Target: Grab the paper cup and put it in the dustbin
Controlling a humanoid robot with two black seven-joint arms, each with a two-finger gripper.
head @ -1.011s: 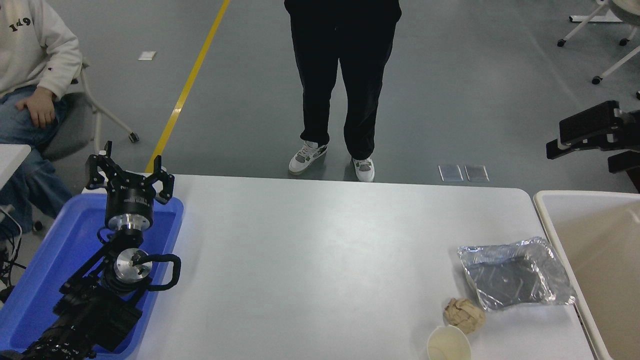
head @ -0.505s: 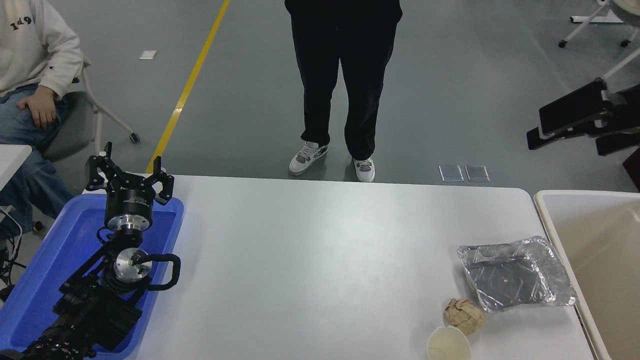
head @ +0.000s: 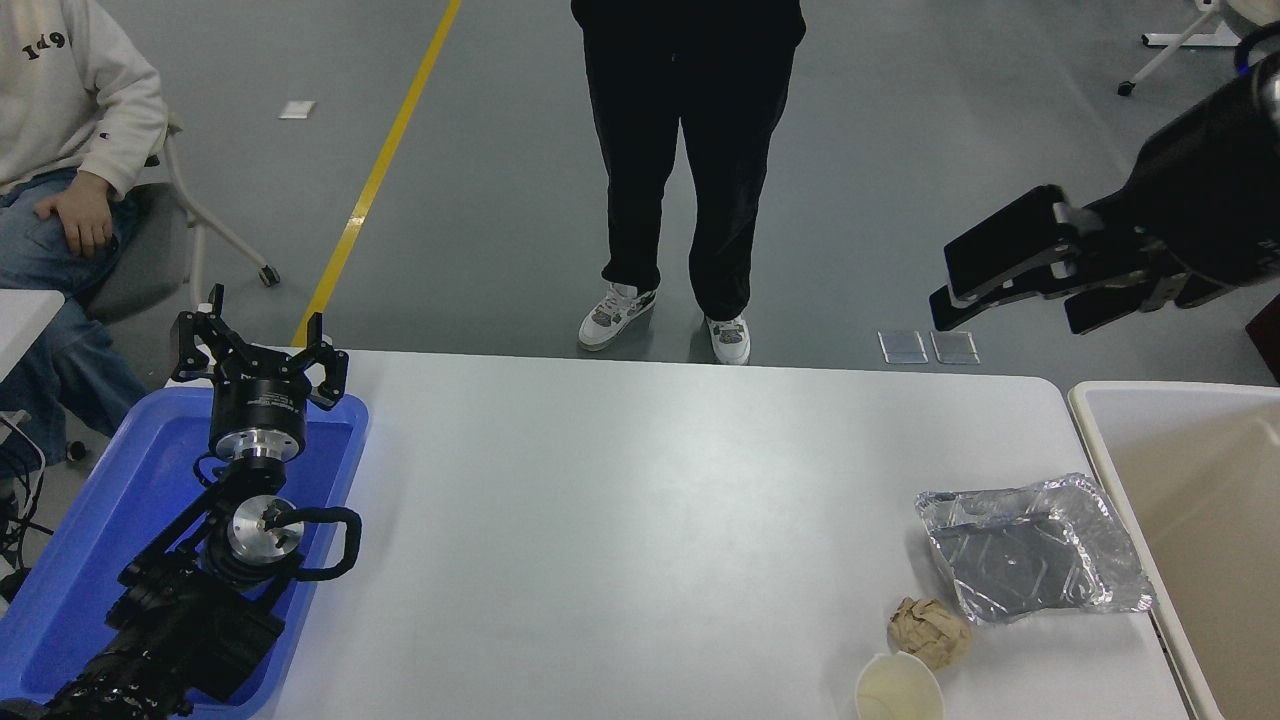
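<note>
The approach step is judged to be in hand, with nothing yet grasped. The paper cup [head: 898,688] is seen upright at the near edge of the white desk [head: 640,500], touching or just beside a crumpled brown paper ball [head: 929,631], with a silver foil tray [head: 1030,548] beyond it. The dustbin [head: 1085,410] is placed at the desk's right end, near the cup.

The right pincer [head: 965,290] is held high above the floor past the desk's far right corner, well apart from the cup; its fingers are seen spread, holding nothing. The left pincer [head: 260,345] is parked over a blue tray [head: 90,520], its fingers apart and empty.

For the next move, the right pincer would have to be brought down and toward the near edge, and lined up over the cup's rim so that the paper ball is not nudged.
</note>
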